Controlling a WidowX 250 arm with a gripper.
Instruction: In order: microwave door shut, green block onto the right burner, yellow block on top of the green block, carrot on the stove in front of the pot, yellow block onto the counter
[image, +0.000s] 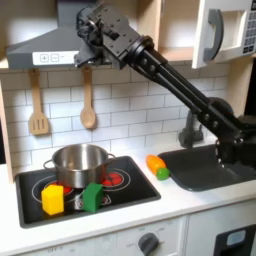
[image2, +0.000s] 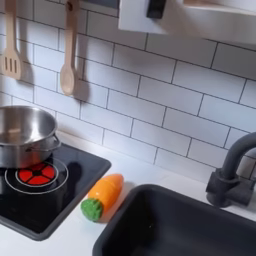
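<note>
Pot (image: 80, 163) on the stove (image: 30, 205), two blocks (image: 53, 199) in front. Carrot (image: 158, 166) between stove and sink (image: 205, 166) in the first exterior view.

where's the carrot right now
The carrot lies on the white counter in both exterior views, between the stove's right edge and the sink.

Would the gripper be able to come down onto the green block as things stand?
Probably yes. The gripper is raised high near the hood, and the green block sits uncovered on the stove's front, beside the yellow block.
</note>
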